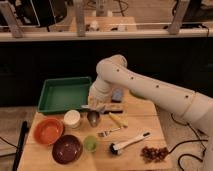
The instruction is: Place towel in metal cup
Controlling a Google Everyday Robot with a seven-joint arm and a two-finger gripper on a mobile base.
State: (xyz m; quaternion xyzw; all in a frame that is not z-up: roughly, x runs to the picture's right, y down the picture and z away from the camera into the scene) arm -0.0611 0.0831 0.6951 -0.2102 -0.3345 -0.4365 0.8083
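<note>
Gripper (98, 106): positioned just above the metal cup (93, 118), near the counter (145, 132) centre. Jaws: state cannot be told. Towel (93, 107): pale cloth seen at the jaws, directly over the cup. Green tray (64, 94) located behind. No legible writing.

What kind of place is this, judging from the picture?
Probably a robot test lab set up like a kitchen: a wooden table with bowls, a green tray and a metal cup, the claw above it.
</note>
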